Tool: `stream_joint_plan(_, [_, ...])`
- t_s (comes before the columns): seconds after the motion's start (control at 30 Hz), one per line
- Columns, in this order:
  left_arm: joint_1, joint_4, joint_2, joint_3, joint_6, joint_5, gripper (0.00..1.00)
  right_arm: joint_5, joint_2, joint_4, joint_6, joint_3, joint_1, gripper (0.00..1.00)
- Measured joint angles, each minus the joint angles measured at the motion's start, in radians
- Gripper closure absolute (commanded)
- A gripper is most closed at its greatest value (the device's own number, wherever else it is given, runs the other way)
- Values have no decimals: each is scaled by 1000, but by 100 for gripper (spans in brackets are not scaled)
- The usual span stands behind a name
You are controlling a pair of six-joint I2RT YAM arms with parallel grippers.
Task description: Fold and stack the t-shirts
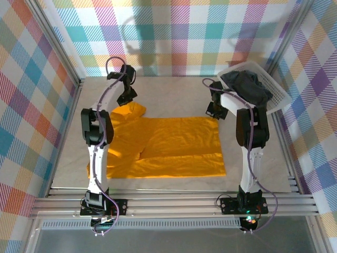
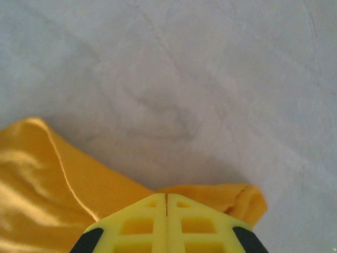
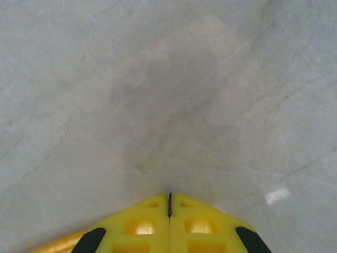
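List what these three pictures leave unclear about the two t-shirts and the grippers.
1. Left wrist view: whether the shut left gripper pinches the orange t-shirt; its own fingers cover the spot.
2. Right wrist view: the same for the shut right gripper; the orange cloth is cut off by the bottom edge.
3. Top view: the black t-shirt lies bunched in the basket, its shape unreadable; the right arm covers its near part.

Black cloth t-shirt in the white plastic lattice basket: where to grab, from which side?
Likely best: pinch the raised crumpled bunch at the middle of the black cloth t-shirt, coming down from above: it lies heaped, and the white plastic lattice basket walls flank it.
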Motion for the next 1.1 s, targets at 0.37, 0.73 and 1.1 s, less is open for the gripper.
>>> stream_joint_plan(0.37, [-6, -3, -486, -515, -49, 5, 100, -40, -259, 85, -89, -187, 33, 100])
stream_joint_plan(0.73, [-6, -113, -954, -884, -135, -5, 100, -66, -488, 83, -82, -499, 41, 100])
stream_joint_plan(1.1, [-6, -172, -1134, -1126, -217, -1, 100, -113, -563, 43, -68, -670, 41, 100])
